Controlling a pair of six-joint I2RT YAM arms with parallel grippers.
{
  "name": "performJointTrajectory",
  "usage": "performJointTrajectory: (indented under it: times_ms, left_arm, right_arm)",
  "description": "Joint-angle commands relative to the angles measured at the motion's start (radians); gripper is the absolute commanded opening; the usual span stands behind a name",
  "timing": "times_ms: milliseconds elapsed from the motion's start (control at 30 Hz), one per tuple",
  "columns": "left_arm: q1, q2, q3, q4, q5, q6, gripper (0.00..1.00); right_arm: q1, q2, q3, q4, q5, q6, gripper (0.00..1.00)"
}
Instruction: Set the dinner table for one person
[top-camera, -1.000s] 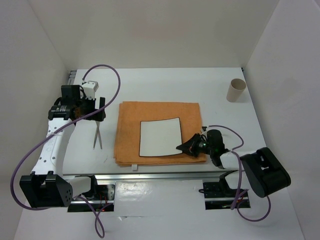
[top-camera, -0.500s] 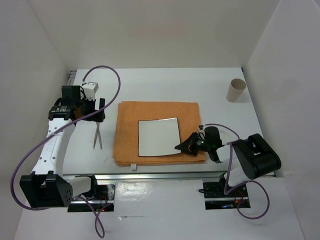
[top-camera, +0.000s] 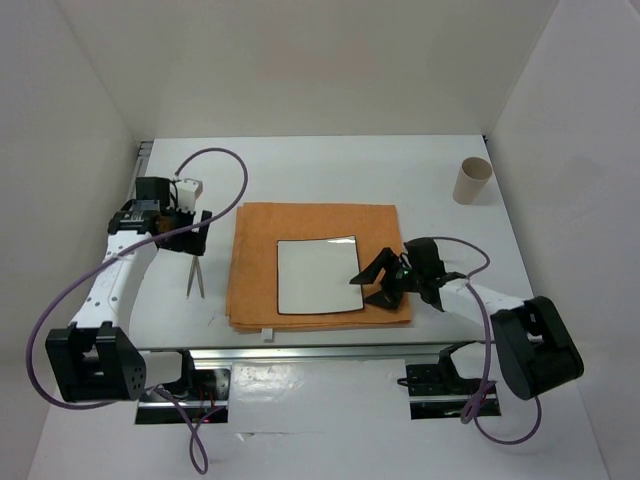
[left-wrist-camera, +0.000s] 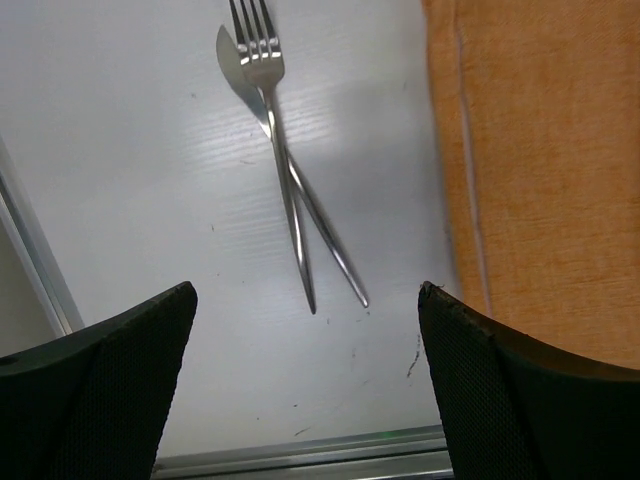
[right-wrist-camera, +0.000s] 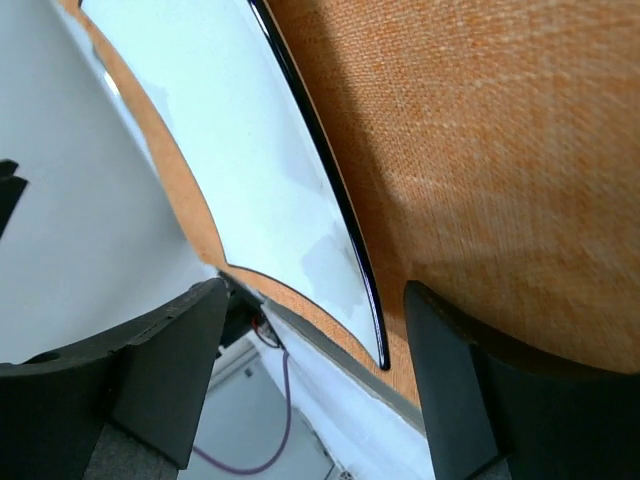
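Two arms stand at the near edge of the dinner table (top-camera: 330, 170), the large white tabletop with metal rails that carries everything else shown. An orange cloth (top-camera: 255, 260) lies folded near the middle of the table, slightly toward the near rail. A square white plate (top-camera: 315, 275) with a thin black rim rests flat on the middle of the cloth, slightly toward its near edge.

To the left of the cloth and apart from it, a fork (left-wrist-camera: 297, 240) and a knife (left-wrist-camera: 339, 260) lie on the bare tabletop. The fork rests across the knife, so the two handles diverge toward the near rail. A beige cup (top-camera: 472, 181) stands upright near the far right corner, well apart from the cloth.

The left gripper (top-camera: 197, 232) hangs above the far ends of the fork and knife. Its jaws are spread wide and hold nothing. The right gripper (top-camera: 366, 288) sits low over the cloth at the plate's right edge. Its jaws are parted with the plate's near right corner between them, and nothing is clamped. Whether a fingertip touches the rim cannot be told.
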Motion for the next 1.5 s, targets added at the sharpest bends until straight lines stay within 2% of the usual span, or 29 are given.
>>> performJointTrajectory:
  times_ms: [0, 67, 167, 333, 600, 700, 867, 933, 1100, 1133, 1167, 1200, 1233, 1467]
  left_arm:
    - [0.006, 0.061, -0.035, -0.02, -0.068, 0.051, 0.96]
    - [-0.005, 0.104, -0.064, -0.021, -0.103, 0.063, 0.95]
    - [-0.005, 0.145, -0.097, 0.08, -0.186, 0.072, 0.92]
    - [-0.005, 0.306, -0.119, 0.153, -0.149, 0.126, 0.67]
    - [0.017, 0.46, -0.101, 0.166, -0.155, 0.137, 0.58]
    - [0.046, 0.469, -0.101, 0.167, -0.171, 0.128, 0.55]
    - [0.07, 0.469, -0.09, 0.148, -0.088, 0.137, 0.55]
    - [0.07, 0.469, -0.09, 0.148, -0.059, 0.149, 0.52]
    - [0.115, 0.587, -0.059, 0.116, 0.053, 0.149, 0.31]
    - [0.133, 0.604, -0.038, 0.092, 0.073, 0.149, 0.3]
    - [0.142, 0.616, -0.029, 0.091, 0.087, 0.138, 0.24]
    - [0.152, 0.616, -0.029, 0.091, 0.124, 0.138, 0.09]
    - [0.162, 0.616, -0.029, 0.091, 0.136, 0.129, 0.02]
    - [0.184, 0.606, -0.009, 0.053, 0.205, 0.108, 0.0]
  right_arm:
    - [0.008, -0.076, 0.074, -0.287, 0.124, -0.032, 0.79]
    - [0.018, -0.118, 0.115, -0.363, 0.18, -0.06, 0.81]
    - [0.028, -0.152, 0.157, -0.399, 0.246, -0.123, 0.82]
    - [0.028, -0.164, 0.254, -0.422, 0.299, -0.218, 0.82]
    - [0.028, -0.065, 0.415, -0.433, 0.322, -0.279, 0.82]
    - [0.028, -0.017, 0.461, -0.424, 0.31, -0.301, 0.82]
    - [0.028, 0.015, 0.513, -0.433, 0.312, -0.325, 0.82]
    - [0.028, 0.025, 0.524, -0.433, 0.324, -0.335, 0.82]
    - [0.028, 0.016, 0.545, -0.462, 0.347, -0.344, 0.82]
    - [0.028, 0.006, 0.545, -0.471, 0.347, -0.344, 0.82]
    - [0.028, 0.006, 0.557, -0.471, 0.356, -0.344, 0.82]
    - [0.028, -0.007, 0.557, -0.483, 0.356, -0.344, 0.82]
    - [0.028, -0.017, 0.567, -0.484, 0.356, -0.353, 0.82]
    - [0.028, -0.107, 0.568, -0.52, 0.391, -0.333, 0.82]
